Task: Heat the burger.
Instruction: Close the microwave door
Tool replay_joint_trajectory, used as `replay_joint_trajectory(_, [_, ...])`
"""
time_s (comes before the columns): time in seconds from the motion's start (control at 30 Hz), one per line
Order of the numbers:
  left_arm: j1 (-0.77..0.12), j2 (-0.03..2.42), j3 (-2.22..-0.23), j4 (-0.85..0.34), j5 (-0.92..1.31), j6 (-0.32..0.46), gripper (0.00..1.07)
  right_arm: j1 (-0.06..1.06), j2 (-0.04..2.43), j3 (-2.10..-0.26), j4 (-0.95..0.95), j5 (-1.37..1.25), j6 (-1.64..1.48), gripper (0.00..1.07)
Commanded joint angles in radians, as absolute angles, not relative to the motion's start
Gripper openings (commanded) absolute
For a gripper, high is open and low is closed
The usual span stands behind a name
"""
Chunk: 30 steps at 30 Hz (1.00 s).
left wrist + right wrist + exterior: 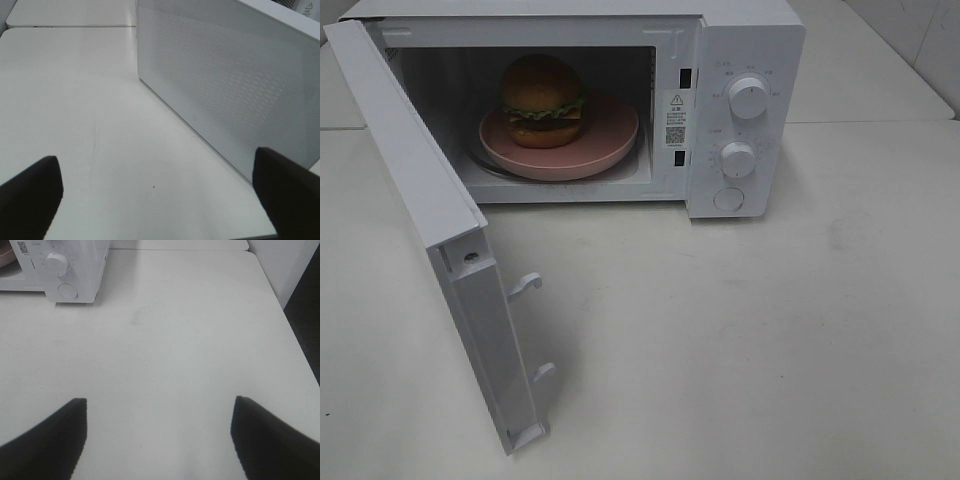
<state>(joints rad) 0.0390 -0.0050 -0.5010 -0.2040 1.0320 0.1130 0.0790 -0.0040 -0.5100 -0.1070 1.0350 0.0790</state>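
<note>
High camera first: we've got a boxy white microwave [740, 40] along the top of the frame. Its flat white door [430, 230] is swung wide open and runs down the left side toward the bottom left. Inside the cavity, upper centre-left of the frame, the burger with the glossy golden-brown bun, frilly green lettuce and dark patty [542, 98] sits upright on a round pink plate [605, 140], toward the plate's back left. Right of the opening is the control panel, with an upper round white knob [748, 98], a lower round white knob [737, 159] and a round white button [728, 199] under them. It all rests on a plain white table [770, 350].

Left wrist camera: the left gripper [160, 200] is released. Its two dark fingertips [30, 195] are spread well apart, with only bare table between them. Just ahead stands a white panel with a fine dotted mesh [225, 75], which looks to us like the door's outer face.

Right wrist camera: the right gripper [157, 440] is spread wide too and grasps nothing, with table under it. Well ahead we see the microwave's control corner with the lower knob and the button. A sliver of the pink plate shows at the picture's edge.
</note>
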Motion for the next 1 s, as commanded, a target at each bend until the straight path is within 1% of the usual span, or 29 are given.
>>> replay_joint_trajectory(0.03, [0.037, -0.027, -0.497, -0.206, 1.024, 0.108, 0.98, 0.071, -0.03, -0.506, -0.112, 1.032, 0.083, 0.76])
replay_joint_trajectory(0.6, [0.037, -0.027, -0.497, -0.207, 1.024, 0.107, 0.98, 0.071, -0.03, -0.506, -0.112, 1.032, 0.083, 0.76])
replay_joint_trajectory(0.73, [0.037, -0.027, -0.497, -0.205, 1.022, 0.092, 0.98, 0.071, -0.03, -0.506, -0.112, 1.032, 0.083, 0.76])
replay_joint_trajectory(0.77, [0.037, -0.027, -0.506, -0.206, 1.008, 0.076, 0.98, 0.071, -0.03, -0.506, -0.112, 1.032, 0.083, 0.76])
replay_joint_trajectory(0.8, [0.037, -0.017, -0.526, -0.206, 0.986, 0.054, 0.96, 0.071, -0.03, -0.506, -0.112, 1.032, 0.083, 0.76])
replay_joint_trajectory(0.9, [0.037, -0.004, -0.537, -0.206, 0.977, 0.046, 0.94, 0.071, -0.03, -0.506, -0.112, 1.032, 0.083, 0.76])
replay_joint_trajectory(0.97, [0.037, 0.067, -0.553, -0.192, 0.948, 0.045, 0.83, 0.071, -0.03, -0.506, -0.112, 1.032, 0.083, 0.76])
replay_joint_trajectory(1.0, [0.037, 0.067, -0.553, -0.192, 0.948, 0.045, 0.83, 0.071, -0.03, -0.506, -0.112, 1.032, 0.083, 0.76])
